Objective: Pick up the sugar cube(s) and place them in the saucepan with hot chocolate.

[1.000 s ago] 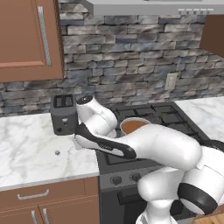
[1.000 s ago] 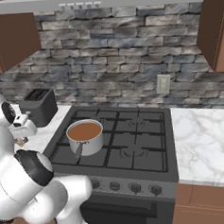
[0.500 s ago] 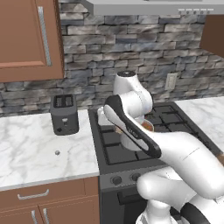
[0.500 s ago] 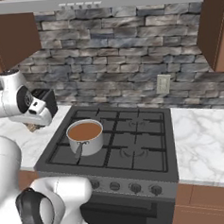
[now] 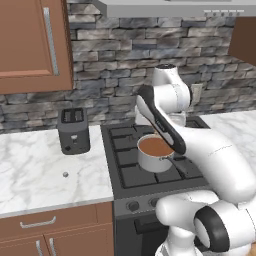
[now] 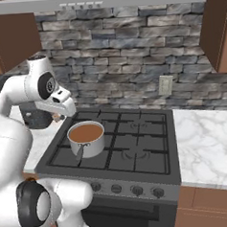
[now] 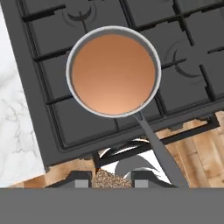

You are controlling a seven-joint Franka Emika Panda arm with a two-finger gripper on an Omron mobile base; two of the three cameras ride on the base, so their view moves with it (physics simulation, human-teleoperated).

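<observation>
The small cylindrical steel saucepan (image 7: 113, 72) with brown liquid inside stands upright on the front-left burner of the black gas stove (image 6: 136, 142), its rim within the grate. In the hand view its long dark handle (image 7: 158, 151) runs from the rim toward 5 o'clock, out over the stove's front edge — that is the pan's long axis; in the right base view the handle (image 6: 79, 151) points at the stove's front.

The pincer (image 7: 112, 180) hangs above the pan's handle side, jaws narrowly apart and gripping a brownish speckled cube (image 7: 111, 178) between the two dark tips. In the right base view the pincer (image 6: 57, 117) sits at 10 o'clock from the saucepan (image 6: 86, 138), above the stove's left edge.

A tiny pale grey cube (image 5: 65, 174) lies alone on the white marble worktop (image 5: 35, 170), at 6 o'clock from the black two-slot toaster (image 5: 73, 130) and well apart from it — bare marble all around. The stove's other three burners are free.
</observation>
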